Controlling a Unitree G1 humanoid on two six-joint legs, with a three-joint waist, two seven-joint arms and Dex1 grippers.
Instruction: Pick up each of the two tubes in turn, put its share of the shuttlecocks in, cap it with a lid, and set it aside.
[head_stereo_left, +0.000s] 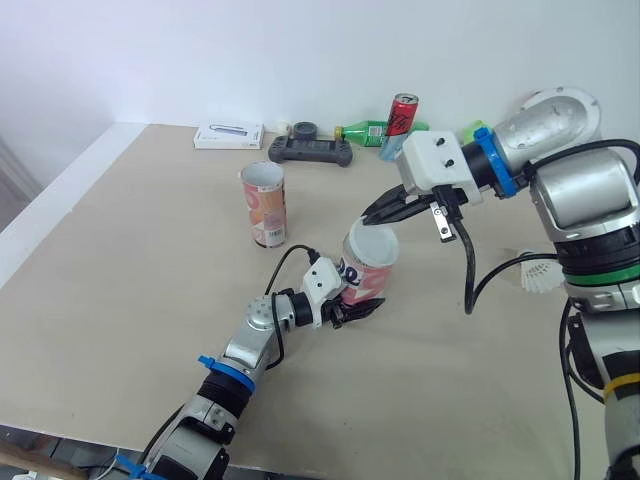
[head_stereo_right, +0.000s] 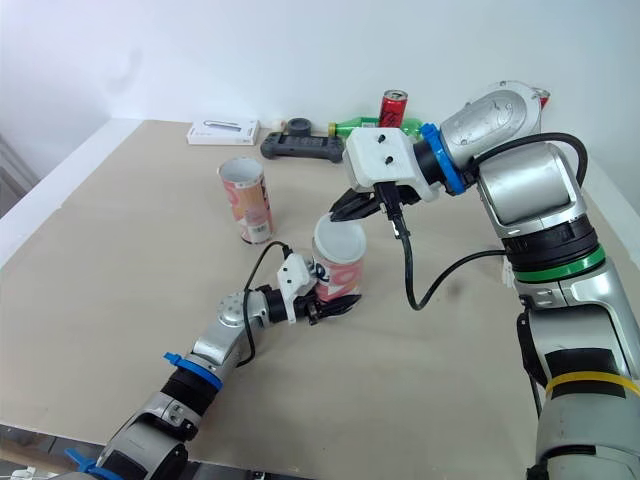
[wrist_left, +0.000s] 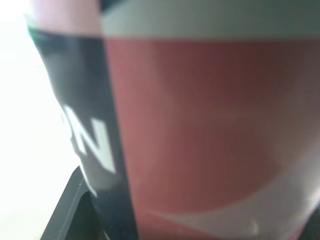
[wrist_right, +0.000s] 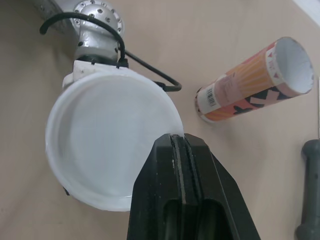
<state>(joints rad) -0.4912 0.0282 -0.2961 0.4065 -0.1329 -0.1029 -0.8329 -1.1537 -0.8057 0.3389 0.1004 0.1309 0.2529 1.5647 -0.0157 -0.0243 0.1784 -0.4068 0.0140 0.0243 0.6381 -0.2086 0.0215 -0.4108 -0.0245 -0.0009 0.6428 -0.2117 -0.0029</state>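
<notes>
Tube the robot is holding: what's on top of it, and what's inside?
A white lid covers its mouth, with the right gripper closed just above the rim. The lid hides whatever is inside the tube.

White box (head_stereo_left: 229, 136), controller (head_stereo_left: 311, 150), green bottle (head_stereo_left: 362, 132), red can (head_stereo_left: 402, 113) sit far back.

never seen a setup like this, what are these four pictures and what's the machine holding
It is a humanoid robot with two arms, each ending in a two-fingered gripper. Two pictures come from cameras in its head, looking down at a table; the other two from its wrists. The left gripper clamps a pink tube. The right gripper is closed just above a white lid at that tube's mouth. Farther back are a second tube, open, a white box, a game controller, a green bottle and a red can. A shuttlecock lies on the robot's right.
</notes>
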